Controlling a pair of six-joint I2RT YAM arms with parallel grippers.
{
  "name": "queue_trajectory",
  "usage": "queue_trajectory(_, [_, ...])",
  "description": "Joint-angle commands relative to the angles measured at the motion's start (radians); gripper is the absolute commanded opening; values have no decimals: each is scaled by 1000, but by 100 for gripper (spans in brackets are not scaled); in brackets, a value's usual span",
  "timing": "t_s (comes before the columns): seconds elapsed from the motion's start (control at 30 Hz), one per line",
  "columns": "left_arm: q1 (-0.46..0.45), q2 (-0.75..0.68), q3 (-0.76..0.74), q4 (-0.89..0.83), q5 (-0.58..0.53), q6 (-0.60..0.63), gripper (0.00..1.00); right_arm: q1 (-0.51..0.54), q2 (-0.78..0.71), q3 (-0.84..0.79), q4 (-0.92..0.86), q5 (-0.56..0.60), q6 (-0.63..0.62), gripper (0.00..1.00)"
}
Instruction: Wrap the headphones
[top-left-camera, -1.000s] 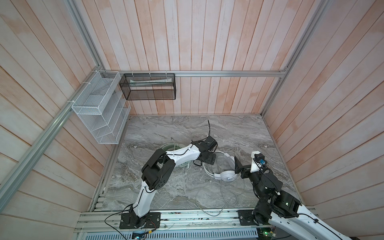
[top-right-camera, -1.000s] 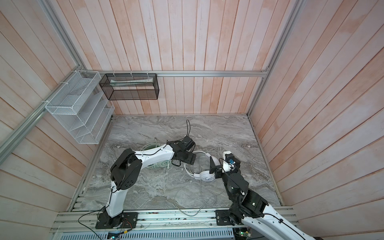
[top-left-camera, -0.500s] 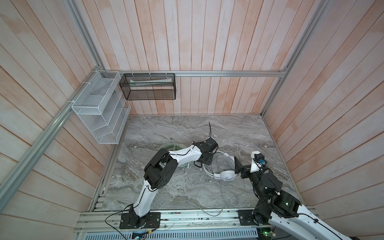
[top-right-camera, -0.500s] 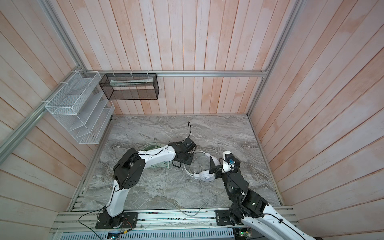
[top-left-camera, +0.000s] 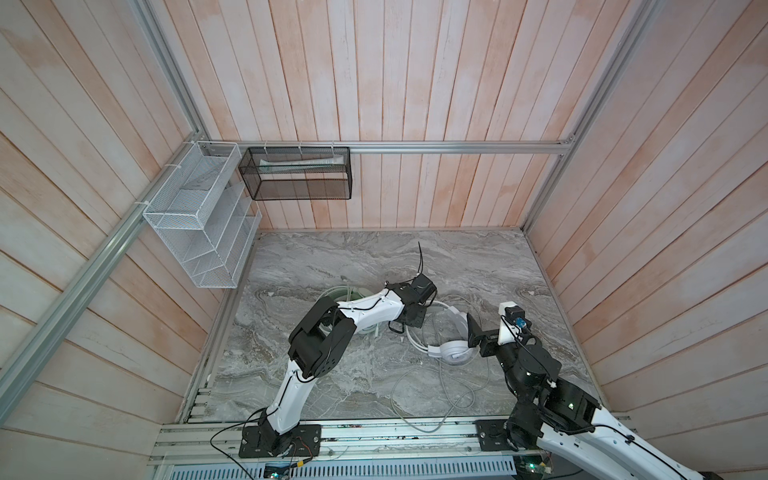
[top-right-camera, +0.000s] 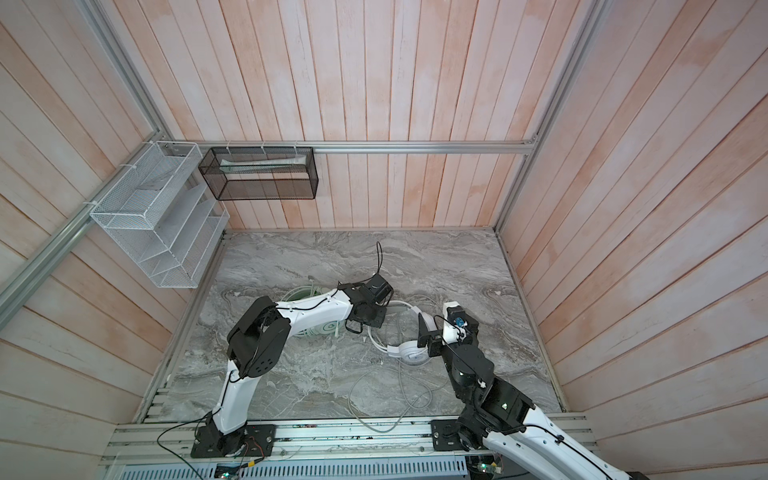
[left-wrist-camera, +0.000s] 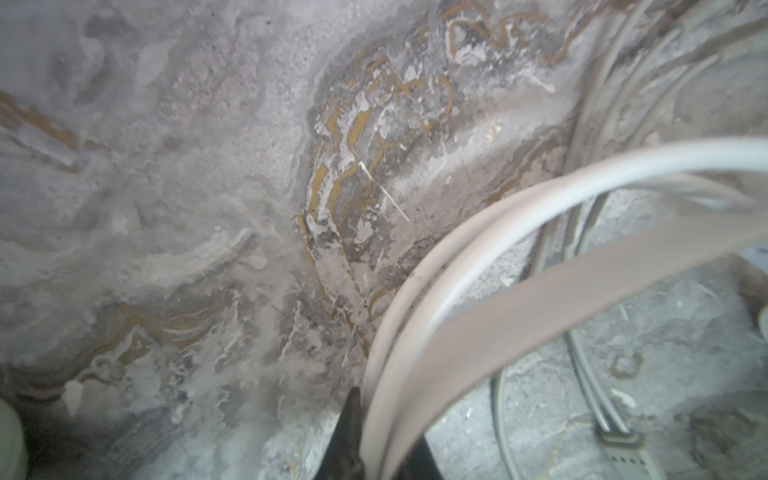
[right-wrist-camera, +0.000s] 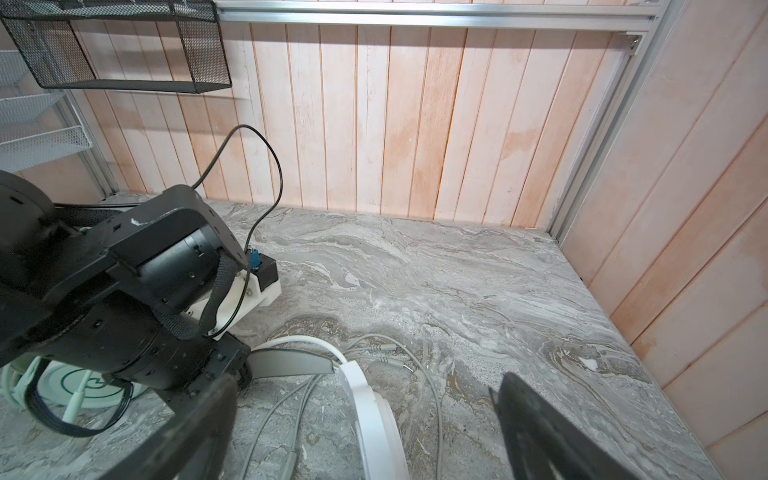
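The white headphones lie mid-table, ear cup (top-left-camera: 455, 353) (top-right-camera: 411, 353) near my right arm and grey-padded headband (right-wrist-camera: 291, 361) arching towards my left arm. My left gripper (top-left-camera: 415, 320) (left-wrist-camera: 374, 449) is shut on that headband (left-wrist-camera: 519, 299), which runs out from between its black fingertips. My right gripper (top-left-camera: 471, 332) (right-wrist-camera: 363, 386) hangs open just over the white ear cup (right-wrist-camera: 382, 428), a finger on either side and neither touching it. The mint-green headphones (top-left-camera: 345, 293) (right-wrist-camera: 79, 380) lie mostly hidden under my left arm. A loose grey cord (top-left-camera: 436, 395) loops towards the front rail.
A white wire shelf (top-left-camera: 199, 232) hangs on the left wall and a black mesh basket (top-left-camera: 297, 174) on the back wall. Wooden walls close the marble table (top-left-camera: 478, 266) on three sides. An aluminium rail (top-left-camera: 374, 436) carrying both arm bases runs along the front.
My left gripper has gone from open to shut, now on the white headband, and its wrist has shifted slightly. The right arm has stayed still and open.
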Motion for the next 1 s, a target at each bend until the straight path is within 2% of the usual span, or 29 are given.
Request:
queue_trajectory(0.0, [1,-61,56,-44,-50,14,9,-3,-13,12,10,-4,-13,99])
queue_trajectory(0.07, [2,-92,87,-72,-72,16,8,-3,-19,9,15,-5,-14,99])
queue_trajectory(0.2, [5,-186,117,-101,-118,8,0,-3,-22,8,17,-8,-17,99])
queue_trajectory(0.37, [17,-314,98,-109,-150,-33,0,-3,-20,11,15,-1,-13,99])
queue_trajectory(0.57, [49,-517,-53,-9,-176,-95,0,-3,-30,10,17,5,-14,99])
queue_trajectory(0.73, [64,-715,-228,184,-173,-107,0,-3,-42,17,10,11,-11,99])
queue_trajectory(0.97, [131,-800,-275,249,-118,-82,0,-3,-75,15,12,8,-12,99])
